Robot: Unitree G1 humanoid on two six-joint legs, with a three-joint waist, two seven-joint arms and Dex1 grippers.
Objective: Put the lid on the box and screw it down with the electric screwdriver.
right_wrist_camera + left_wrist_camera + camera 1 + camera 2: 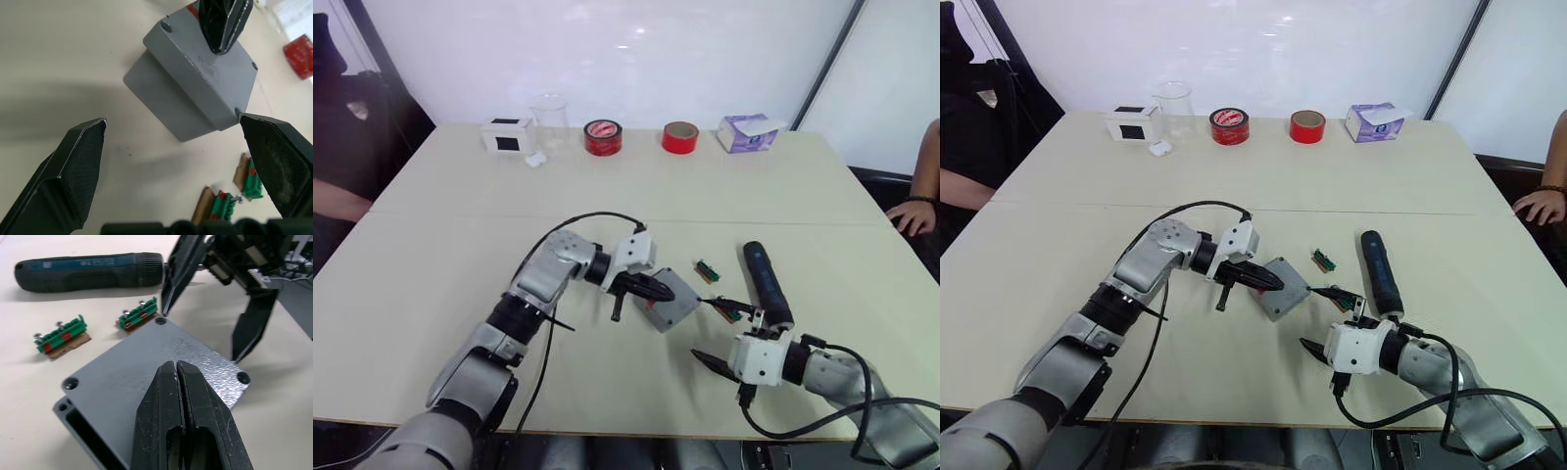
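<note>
Lid (161,367) shifted on box (166,103), left tool (178,377) pressing

With the lid (161,377) sitting askew on the box (80,423), the inside of the box is mostly hidden, and no screws can be seen in the corner holes. A person's hand (913,215) at the far right of the surface (460,245) is cut off by the picture's edge.
</note>
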